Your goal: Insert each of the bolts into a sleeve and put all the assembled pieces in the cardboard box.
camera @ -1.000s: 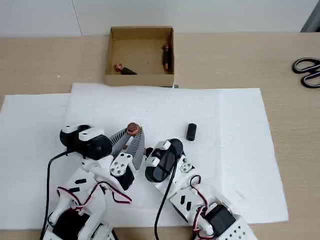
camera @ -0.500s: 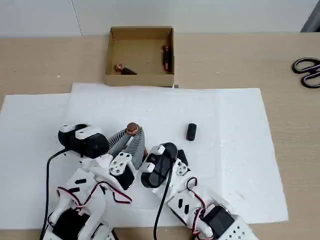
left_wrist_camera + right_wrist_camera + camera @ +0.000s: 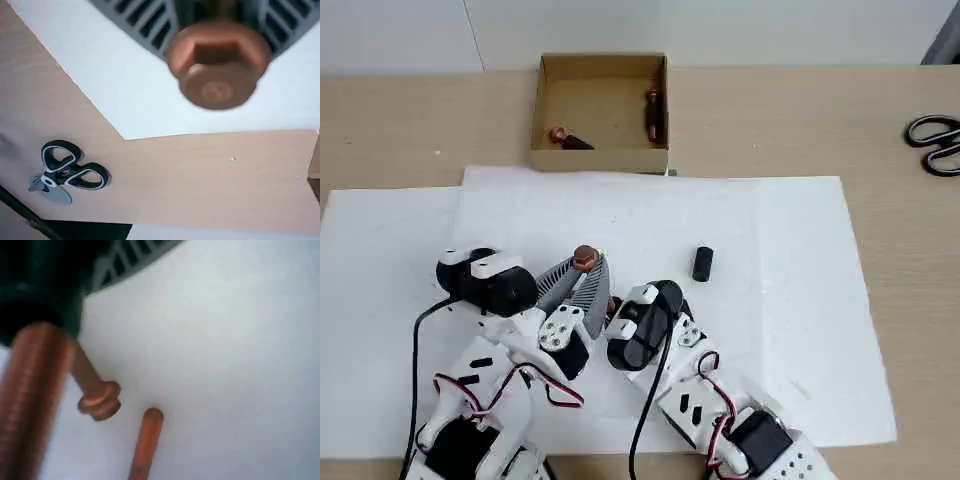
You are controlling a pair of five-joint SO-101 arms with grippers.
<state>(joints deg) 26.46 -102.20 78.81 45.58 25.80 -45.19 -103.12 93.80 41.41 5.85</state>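
Firmly, the left claw (image 3: 583, 272) is clamped on 1 copper bolt (image 3: 584, 256), head beyond its tips.

- Thick copper threaded shaft (image 3: 30, 400) v. close to cam, blurred. Threads show along its length; one end cut off at frame edge.
- Its other end goes into a dark rounded part (image 3: 35, 285). Can't tell if that's a sleeve or sth else.
- Grey ribbed piece (image 3: 127, 257) just beside the dark part, slats w/ gaps between.
- Farther off: flanged bolt (image 3: 99, 402), copper, looks to lie on the white sheet (image 3: 225, 365). Its shank runs back behind the threaded shaft.
- Plain shank (image 3: 146, 440), copper, also on the sheet, near the flanged bolt's head but not touching. Rounded end twd the head, rest cut off at frame edge.
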